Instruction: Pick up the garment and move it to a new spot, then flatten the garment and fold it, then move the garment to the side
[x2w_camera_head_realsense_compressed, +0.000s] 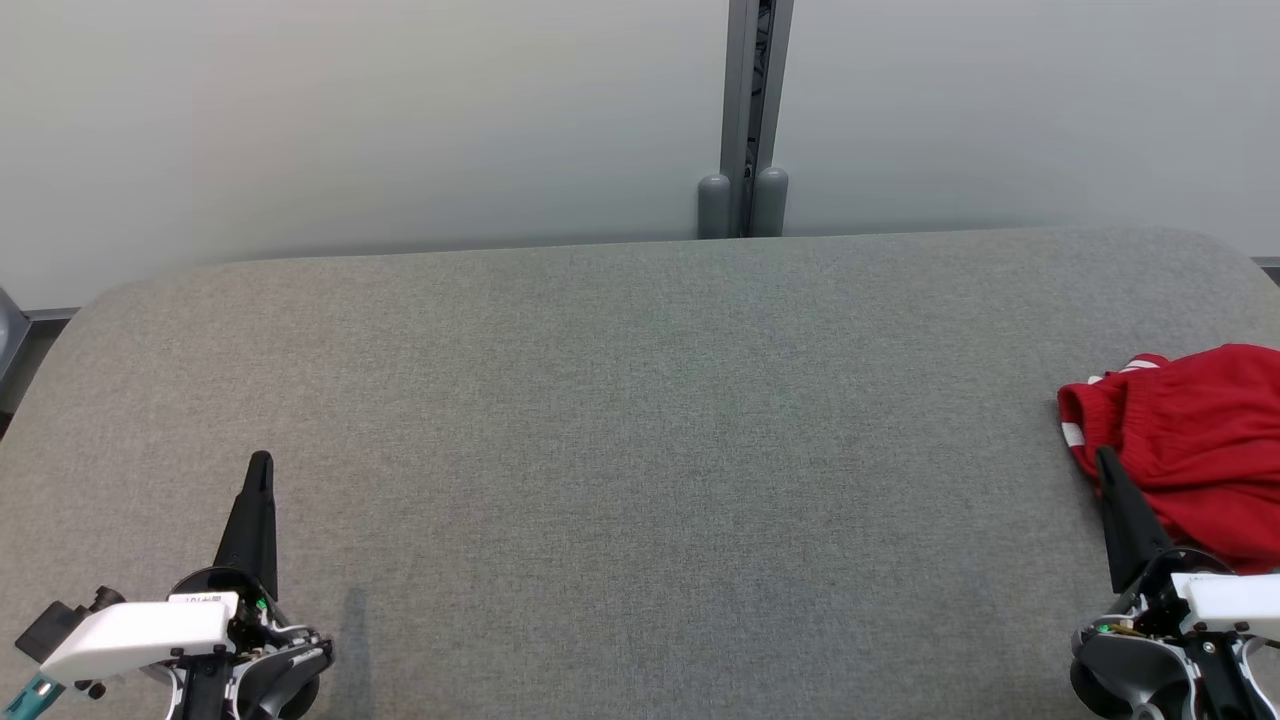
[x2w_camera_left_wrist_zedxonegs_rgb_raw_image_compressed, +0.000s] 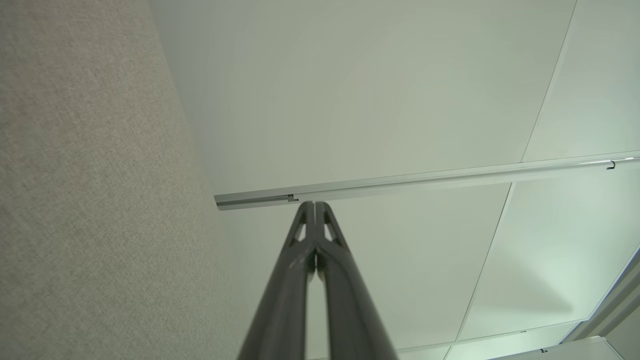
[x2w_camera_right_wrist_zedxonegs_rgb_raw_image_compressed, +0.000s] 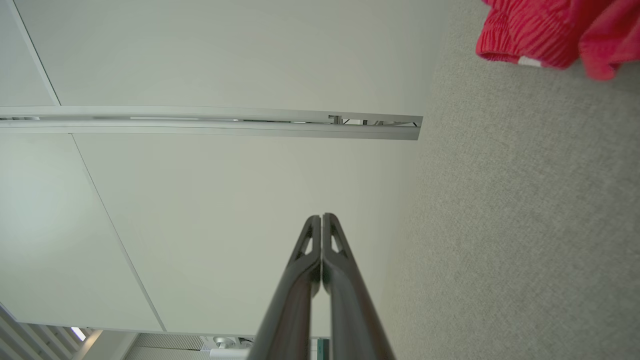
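The garment (x2w_camera_head_realsense_compressed: 1195, 440) is red with white trim and lies crumpled at the right edge of the grey cloth-covered table (x2w_camera_head_realsense_compressed: 640, 450). In the right wrist view its bunched waistband shows at the upper right, garment (x2w_camera_right_wrist_zedxonegs_rgb_raw_image_compressed: 550, 30). My right gripper (x2w_camera_head_realsense_compressed: 1104, 458) is shut with nothing in it, its tip just in front of the garment's near-left edge; its fingers meet in the right wrist view, right gripper (x2w_camera_right_wrist_zedxonegs_rgb_raw_image_compressed: 321, 216). My left gripper (x2w_camera_head_realsense_compressed: 260, 460) stands shut and empty at the lower left, far from the garment; its tips touch in the left wrist view, left gripper (x2w_camera_left_wrist_zedxonegs_rgb_raw_image_compressed: 314, 204).
A pale wall runs behind the table, with a grey metal post (x2w_camera_head_realsense_compressed: 745, 120) at its middle. The table's far corners are rounded, and its left edge drops off near a dark floor strip (x2w_camera_head_realsense_compressed: 30, 330).
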